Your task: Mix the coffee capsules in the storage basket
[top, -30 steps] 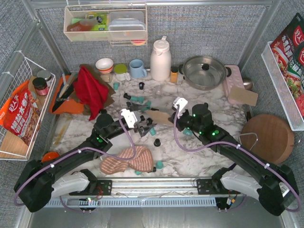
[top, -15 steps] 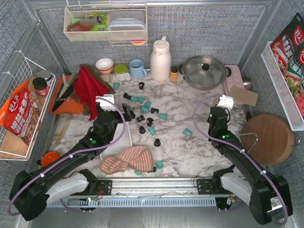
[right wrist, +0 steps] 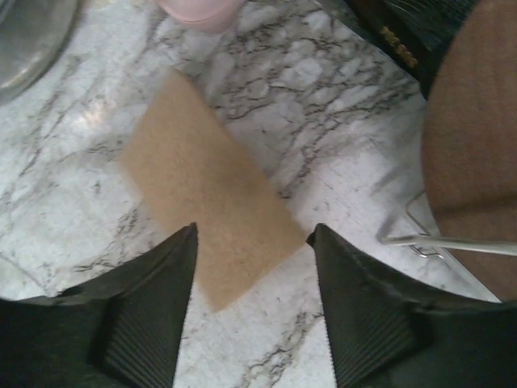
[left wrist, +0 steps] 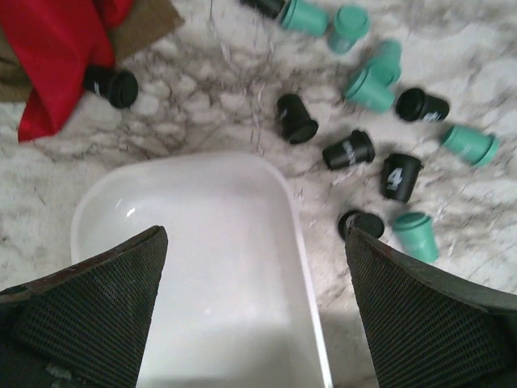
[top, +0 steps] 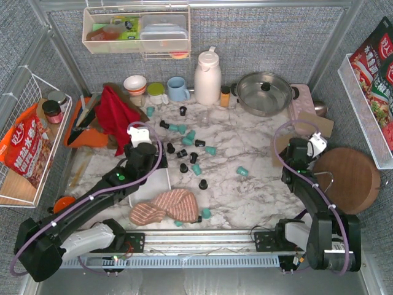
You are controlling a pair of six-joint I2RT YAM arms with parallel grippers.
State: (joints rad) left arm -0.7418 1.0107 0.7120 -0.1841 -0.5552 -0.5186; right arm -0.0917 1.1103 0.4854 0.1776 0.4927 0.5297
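Red crumpled cloth [left wrist: 56, 48] lies just past the far left corner of the white shallow plastic storage basket [left wrist: 297, 234], and one black pod sits at the cloth's edge. The left gripper [left wrist: 254, 315] hangs directly above the basket with its two black fingers [left wrist: 89, 315] spread wide, one over each long side, and nothing between them. The basket rests flat on the marble table [left wrist: 202, 113]. The teal-green and black tapered coffee capsules [left wrist: 355, 149] that can be seen are scattered on the marble to the right of the basket and beyond it. Some stand upright and some lie on their sides, the nearest one just beside the right rim. Far right of the basket, the right gripper [right wrist: 252, 234] hovers with its jaws partly apart and empty, above a flat tan card [right wrist: 210, 202]. A round brown wooden board [top: 347, 178] lies further right again.
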